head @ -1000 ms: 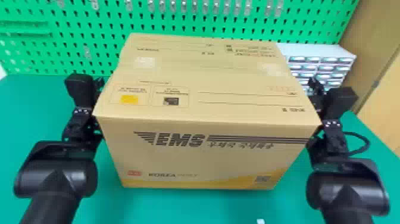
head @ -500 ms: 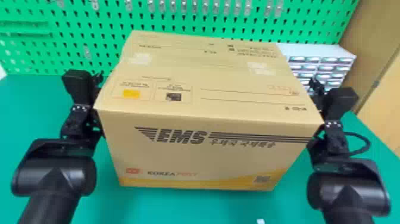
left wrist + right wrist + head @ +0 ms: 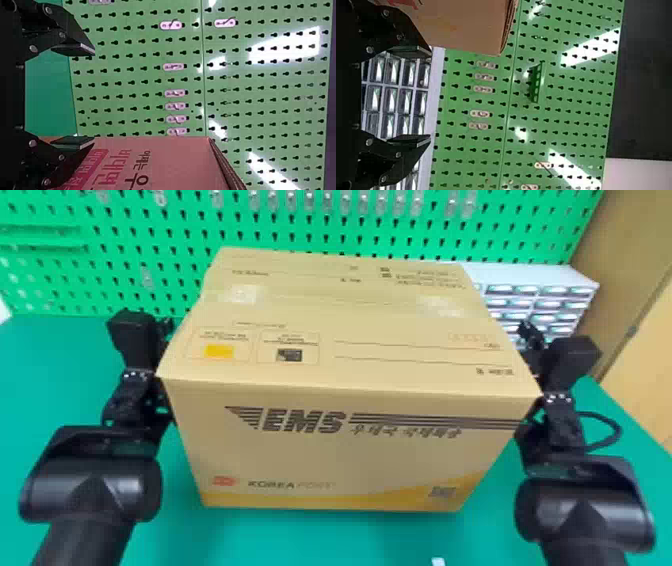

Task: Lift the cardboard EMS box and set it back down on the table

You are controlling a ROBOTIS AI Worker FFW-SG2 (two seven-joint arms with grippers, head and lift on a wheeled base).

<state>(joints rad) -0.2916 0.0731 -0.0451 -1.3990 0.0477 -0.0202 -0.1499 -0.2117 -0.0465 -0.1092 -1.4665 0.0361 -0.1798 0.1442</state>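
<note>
Now EMS box (image 3: 350, 450) btwn L claw (image 3: 165, 330) & R claw (image 3: 531, 335), over green worktop (image 3: 50, 365).
Both claws spread wide, not pinching; each up agst its own side of box, exact contact hard to tell. Box upright, top closed & taped, contents hidden; can't tell if its base touches worktop. White drawer unit (image 3: 530, 275) behind box, R side, small clear-front drawers, contents unclear. Vs 1 s ago, box's near L top corner & L arm sit a bit higher in head view.
</note>
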